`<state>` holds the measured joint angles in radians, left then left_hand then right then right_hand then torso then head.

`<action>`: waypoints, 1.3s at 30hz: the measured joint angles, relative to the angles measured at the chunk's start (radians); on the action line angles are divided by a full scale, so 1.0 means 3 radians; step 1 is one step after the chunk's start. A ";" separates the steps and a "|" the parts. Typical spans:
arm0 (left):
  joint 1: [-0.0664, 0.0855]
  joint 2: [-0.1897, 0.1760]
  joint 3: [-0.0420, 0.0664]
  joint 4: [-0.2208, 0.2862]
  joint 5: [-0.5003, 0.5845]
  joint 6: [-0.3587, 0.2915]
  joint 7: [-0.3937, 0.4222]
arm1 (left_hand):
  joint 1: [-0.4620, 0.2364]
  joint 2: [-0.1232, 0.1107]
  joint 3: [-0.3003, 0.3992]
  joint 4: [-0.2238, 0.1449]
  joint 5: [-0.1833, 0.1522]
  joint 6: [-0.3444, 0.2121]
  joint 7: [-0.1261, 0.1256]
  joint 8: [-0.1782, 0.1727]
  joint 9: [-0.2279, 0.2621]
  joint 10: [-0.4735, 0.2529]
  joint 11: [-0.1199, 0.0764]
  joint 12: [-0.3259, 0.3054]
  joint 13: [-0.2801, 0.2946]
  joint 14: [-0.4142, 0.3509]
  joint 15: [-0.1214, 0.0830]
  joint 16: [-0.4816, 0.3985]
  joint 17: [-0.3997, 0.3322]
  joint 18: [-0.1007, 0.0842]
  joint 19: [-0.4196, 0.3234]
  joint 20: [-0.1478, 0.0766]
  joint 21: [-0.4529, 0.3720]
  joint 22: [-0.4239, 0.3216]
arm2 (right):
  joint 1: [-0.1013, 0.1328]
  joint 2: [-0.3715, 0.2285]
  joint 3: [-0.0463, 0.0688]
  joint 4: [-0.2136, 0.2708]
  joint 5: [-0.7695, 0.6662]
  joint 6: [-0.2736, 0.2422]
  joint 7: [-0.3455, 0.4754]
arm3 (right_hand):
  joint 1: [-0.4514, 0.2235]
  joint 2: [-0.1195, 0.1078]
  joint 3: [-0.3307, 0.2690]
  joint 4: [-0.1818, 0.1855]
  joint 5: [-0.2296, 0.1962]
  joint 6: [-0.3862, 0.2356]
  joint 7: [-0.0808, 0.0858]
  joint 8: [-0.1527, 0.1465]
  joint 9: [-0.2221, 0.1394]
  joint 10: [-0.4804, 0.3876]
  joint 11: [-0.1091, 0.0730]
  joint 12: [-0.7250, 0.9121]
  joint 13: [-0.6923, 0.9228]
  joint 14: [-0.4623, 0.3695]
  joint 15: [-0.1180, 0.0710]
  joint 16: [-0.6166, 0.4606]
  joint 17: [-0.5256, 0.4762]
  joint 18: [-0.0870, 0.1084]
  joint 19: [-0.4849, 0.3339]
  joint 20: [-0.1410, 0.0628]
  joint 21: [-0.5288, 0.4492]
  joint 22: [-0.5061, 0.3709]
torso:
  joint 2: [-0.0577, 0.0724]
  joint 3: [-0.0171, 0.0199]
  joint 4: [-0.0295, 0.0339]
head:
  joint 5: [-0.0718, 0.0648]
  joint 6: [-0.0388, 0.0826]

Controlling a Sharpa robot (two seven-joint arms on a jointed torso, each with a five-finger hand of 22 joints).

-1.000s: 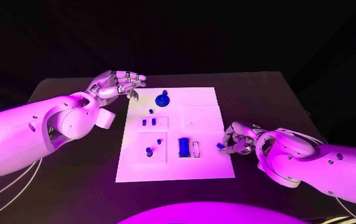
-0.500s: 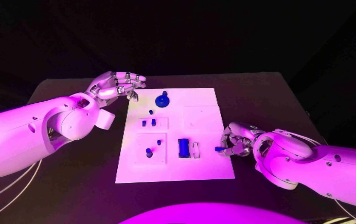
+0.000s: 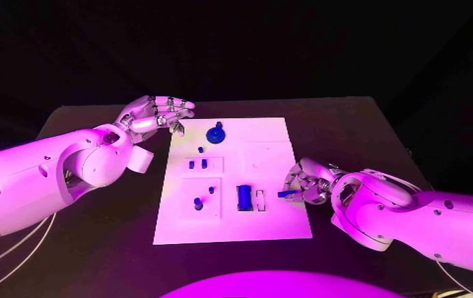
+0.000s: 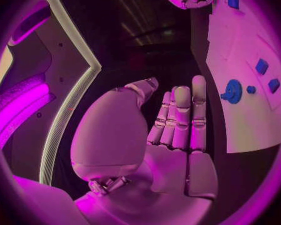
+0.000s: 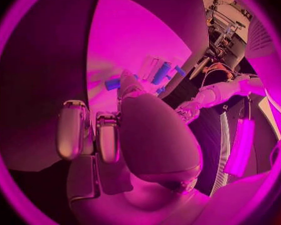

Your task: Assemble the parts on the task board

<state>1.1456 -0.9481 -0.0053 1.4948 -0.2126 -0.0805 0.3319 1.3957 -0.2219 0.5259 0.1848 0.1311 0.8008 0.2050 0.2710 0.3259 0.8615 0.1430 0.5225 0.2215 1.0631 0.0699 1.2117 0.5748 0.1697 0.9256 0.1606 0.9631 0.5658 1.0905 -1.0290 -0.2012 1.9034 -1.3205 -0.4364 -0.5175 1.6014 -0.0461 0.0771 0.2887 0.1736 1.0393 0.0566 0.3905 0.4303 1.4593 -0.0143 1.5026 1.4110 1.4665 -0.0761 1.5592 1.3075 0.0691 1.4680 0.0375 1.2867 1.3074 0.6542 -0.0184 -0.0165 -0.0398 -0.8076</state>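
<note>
Blue part: a small piece (image 3: 287, 193) pinched in the right hand's fingertips, over the near right edge of the task board, just right of the slotted holders.
Right hand (image 3: 307, 182): fingers curled in and clamped on that small blue piece; the arm comes in from the near right.
Task board (image 3: 271, 219): white plate in the middle of the black table (image 3: 89, 243), long side running near to far.
Other parts: a round blue knob (image 3: 216, 133) at the far end; two small blue pieces (image 3: 197, 164) in a recess left of centre; a long blue block (image 3: 243, 197) lying near the middle, beside a pale slot.
Left hand (image 3: 153, 115): at the board's far left corner, holding nothing, fingers straight and side by side in the left wrist view (image 4: 178, 120).
</note>
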 measured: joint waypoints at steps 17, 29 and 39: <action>0.0000 0.0004 -0.0001 0.0001 0.0000 -0.0001 -0.0003 | 0.0000 0.0000 0.0009 0.0009 0.0000 0.0000 0.0000 0.0000 0.0003 -0.0012 -0.0012 0.0014 0.0000 0.0000 0.0000 0.0013 0.0000 0.0000 0.0000 0.0000 0.0000 -0.0004 | -0.0003 0.0294 -0.0001 -0.0106 0.0297 -0.0048 0.0016 | -0.0928 -0.0110 0.0574 0.0006 -0.0007 -0.0032 0.0008 0.0029 0.0027 0.0007 -0.0007 -0.0008 -0.0343 0.0000 0.0001 0.0000 0.0000 0.0000 0.0000 0.0000 0.0000 0.0002 | 0.0002 -0.0001 0.0003 | 0.0012 -0.0016; 0.0000 0.0005 0.0000 0.0001 -0.0001 0.0000 -0.0003 | 0.0000 0.0000 0.0009 0.0009 0.0000 0.0000 0.0000 0.0000 0.0003 -0.0012 -0.0012 0.0014 0.0000 0.0000 0.0000 0.0013 0.0000 0.0000 0.0000 0.0000 0.0000 -0.0003 | -0.0042 0.0417 -0.0001 -0.0176 0.0360 -0.0011 -0.0020 | -0.1318 -0.0194 0.0762 0.0004 0.0002 0.0018 -0.0001 0.0053 0.0173 0.0007 -0.0007 0.0010 -0.0343 0.0000 0.0001 0.0013 -0.0001 0.0000 0.0000 0.0000 0.0000 0.0002 | 0.0002 0.0003 0.0002 | 0.0013 -0.0028; 0.0000 0.0005 -0.0001 0.0000 -0.0001 0.0001 -0.0006 | 0.0000 0.0000 0.0009 0.0009 0.0000 0.0000 0.0000 0.0000 0.0003 -0.0012 -0.0012 0.0014 0.0000 0.0000 0.0000 0.0013 0.0000 0.0000 0.0000 0.0000 0.0000 -0.0003 | -0.0056 0.0446 -0.0001 -0.0184 0.0376 0.0047 -0.0043 | -0.1394 -0.0184 0.0818 -0.0006 0.0002 0.0021 -0.0005 0.0053 0.0182 0.0007 -0.0007 0.0010 -0.0343 0.0000 0.0002 0.0013 0.0002 0.0000 0.0000 0.0000 0.0000 0.0002 | 0.0002 0.0000 0.0006 | 0.0013 -0.0036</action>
<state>1.1456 -0.9465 -0.0056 1.4949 -0.2130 -0.0802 0.3302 1.3957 -0.2219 0.5287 0.1876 0.1311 0.8008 0.2050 0.2710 0.3267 0.8579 0.1394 0.5265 0.2215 1.0631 0.0699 1.2157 0.5748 0.1696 0.9256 0.1606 0.9631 0.5648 1.0737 -0.8952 -0.2015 1.8482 -1.2075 -0.4224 -0.5304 1.1830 -0.1014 0.3226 0.2868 0.1744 1.0458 0.0552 0.4065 0.4851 1.4613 -0.0163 1.5054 1.3080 1.4664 -0.0756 1.5631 1.3081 0.0690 1.4679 0.0377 1.2866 1.3078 0.6547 -0.0185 -0.0147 -0.0359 -0.8185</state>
